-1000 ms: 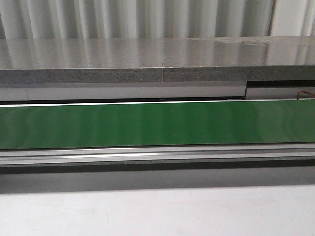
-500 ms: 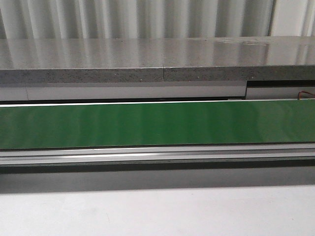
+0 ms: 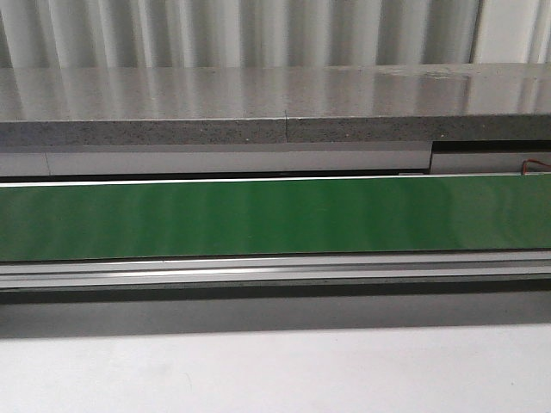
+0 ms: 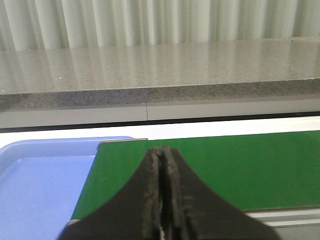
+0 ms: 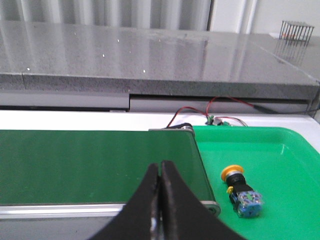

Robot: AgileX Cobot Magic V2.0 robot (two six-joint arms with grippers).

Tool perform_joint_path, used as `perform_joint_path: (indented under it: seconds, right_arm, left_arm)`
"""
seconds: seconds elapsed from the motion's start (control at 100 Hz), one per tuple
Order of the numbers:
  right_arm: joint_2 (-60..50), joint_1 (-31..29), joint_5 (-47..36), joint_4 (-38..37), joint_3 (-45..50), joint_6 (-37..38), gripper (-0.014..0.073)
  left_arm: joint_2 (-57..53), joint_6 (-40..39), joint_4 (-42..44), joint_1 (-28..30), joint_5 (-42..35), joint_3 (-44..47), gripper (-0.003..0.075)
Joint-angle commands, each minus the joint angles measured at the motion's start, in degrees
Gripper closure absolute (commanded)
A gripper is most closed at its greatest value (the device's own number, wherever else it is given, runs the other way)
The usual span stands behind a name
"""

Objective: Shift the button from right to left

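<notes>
Button (image 5: 240, 190): one only, lying on its side on the floor of the green tray (image 5: 290, 150), seen in the right wrist view. Its long axis runs from the yellow-orange cap through the black collar to the blue-grey body; the cap end points away from the right jaws (image 5: 160, 200) and slightly toward the belt, while the body end lies nearer the camera. The button sits off to the side of the right jaws, apart from them, with the rounded end of the green conveyor belt (image 5: 95, 165) and the tray's near wall between the two.

The right jaws are clenched together with nothing between them, poised over the belt's near edge. Red wires (image 5: 220, 102) run behind the tray, just beyond its far wall, and a small wire cage (image 5: 293, 30) stands on the grey stone counter (image 5: 150, 55).

In the left wrist view the left jaws (image 4: 162, 195) are likewise pressed closed and hold nothing. One blue tray (image 4: 40, 175) lies beside them, meeting the end of the belt there.

The front view shows one long green belt (image 3: 275, 215) crossing the frame, the grey counter behind it and the pale bench (image 3: 275, 370) in front; neither arm nor the button appears in it.
</notes>
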Motion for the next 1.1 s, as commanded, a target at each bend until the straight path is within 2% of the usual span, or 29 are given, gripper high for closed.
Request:
perform_joint_path:
  seconds: [0.0, 0.21, 0.28, 0.35, 0.54, 0.63, 0.92, 1.09]
  right_arm:
    - [4.63, -0.04, -1.00, -0.61, -5.05, -0.38, 0.0659]
    - [15.55, -0.04, 7.74, -0.67, -13.02, -0.38, 0.0654]
    - [19.41, -0.04, 8.91, -0.67, -15.15, -0.38, 0.0614]
    - [22.98, -0.04, 9.55, -0.67, -17.02, -0.38, 0.0525]
    - [30.40, -0.04, 10.76, -0.67, -22.60, -0.38, 0.0184]
    - [33.15, -0.04, 11.83, -0.67, -25.18, -0.38, 0.0092]
    - [42.50, -0.17, 22.55, -0.67, -33.09, -0.38, 0.0082]
    - [47.50, -0.47, 24.27, -0.67, -35.82, 0.80, 0.0082]
  left_arm:
    - [-1.81, -0.43, -0.28, 0.00, -4.30, 2.24, 0.0741]
    - [-1.81, -0.43, -0.28, 0.00, -4.30, 2.24, 0.0741]
    - [-1.81, -0.43, -0.28, 0.00, -4.30, 2.24, 0.0741]
    - [-1.81, -0.43, -0.28, 0.00, -4.30, 2.24, 0.0741]
    - [-1.81, -0.43, -0.28, 0.00, -4.30, 2.24, 0.0741]
    - [-1.81, -0.43, -0.28, 0.00, -4.30, 2.24, 0.0741]
    - [-1.81, -0.43, -0.28, 0.00, -4.30, 2.24, 0.0741]
    - [-1.81, -0.43, -0.28, 0.00, -4.30, 2.24, 0.0741]
